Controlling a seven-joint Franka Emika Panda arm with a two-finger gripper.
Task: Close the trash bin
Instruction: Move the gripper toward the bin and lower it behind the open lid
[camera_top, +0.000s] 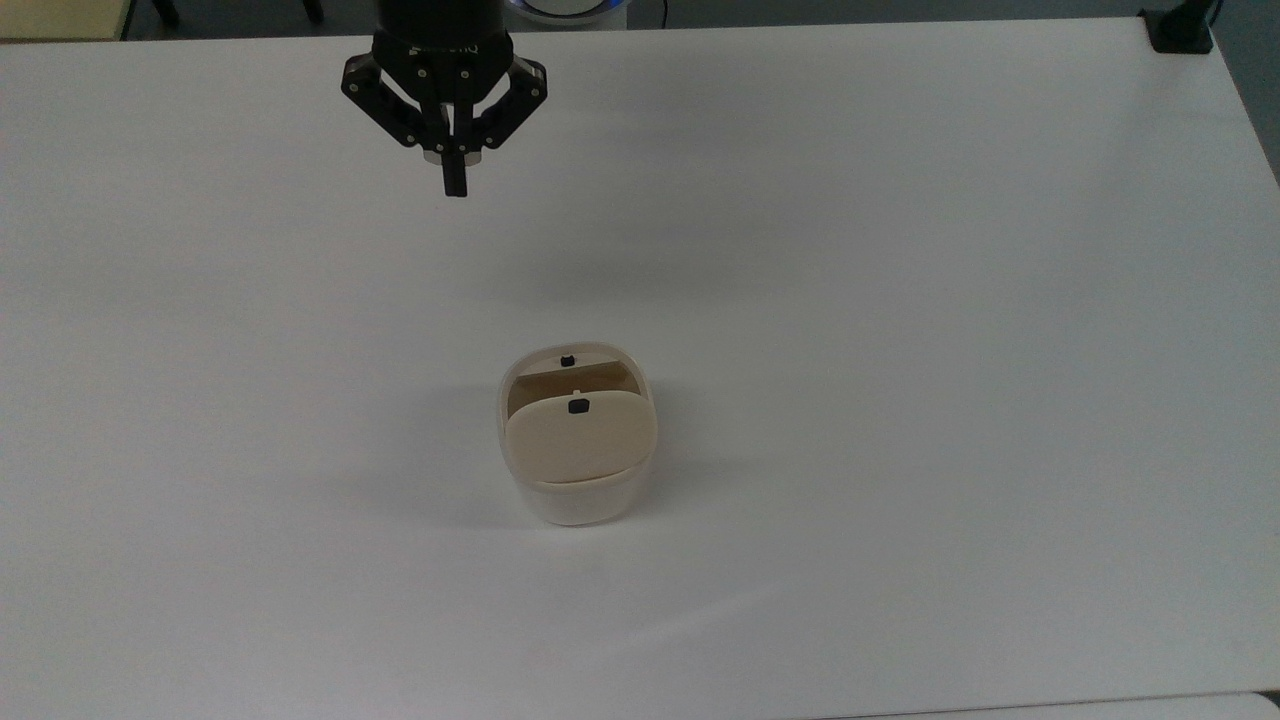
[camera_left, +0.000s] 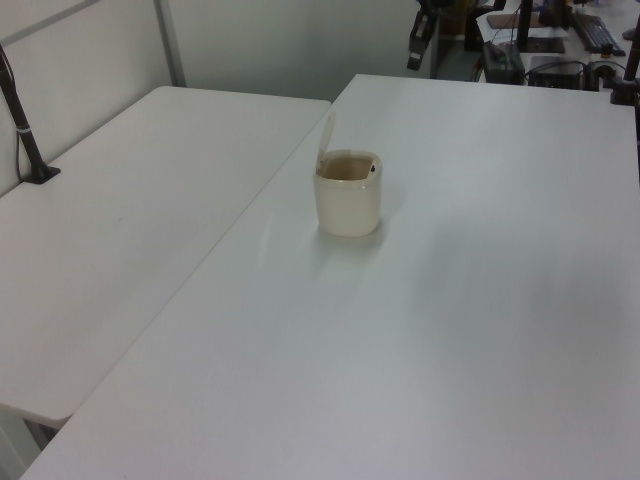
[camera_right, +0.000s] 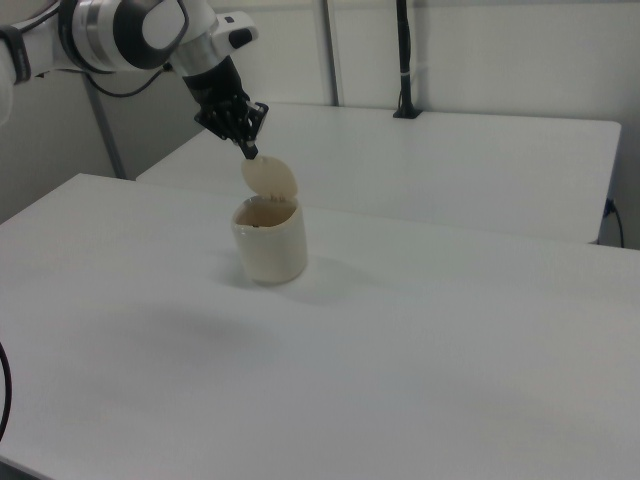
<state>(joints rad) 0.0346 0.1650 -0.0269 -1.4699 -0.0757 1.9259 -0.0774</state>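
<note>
The trash bin (camera_top: 575, 440) stood a little below the middle of the white table (camera_top: 900, 300) in the top view, its beige flap lid (camera_top: 580, 438) raised on the hinge; in the left view the lid (camera_left: 326, 133) stood almost upright at the bin's 10 o'clock edge, and the mouth (camera_left: 348, 167) lay open to the ceiling. The gripper (camera_top: 455, 185) hung well apart from the bin, toward 11 o'clock of it in the top view, above the table's far edge; its two fingers were pressed together into a single dark tip, holding nothing. In the right view the gripper (camera_right: 249, 153) appeared just above the lid's top edge (camera_right: 268, 176), though the top view made plain that a wide stretch of table lay between them.

I judged this to be the approach, with the closing itself not yet begun; the lid was untouched. The next move, to my mind, called for bringing the closed tip behind the upright flap, on the side away from the mouth, and then pushing it over and down toward the small black latch (camera_top: 567, 360) on the rim; a light bin might slide or tip if the push came too low or too hard.
</note>
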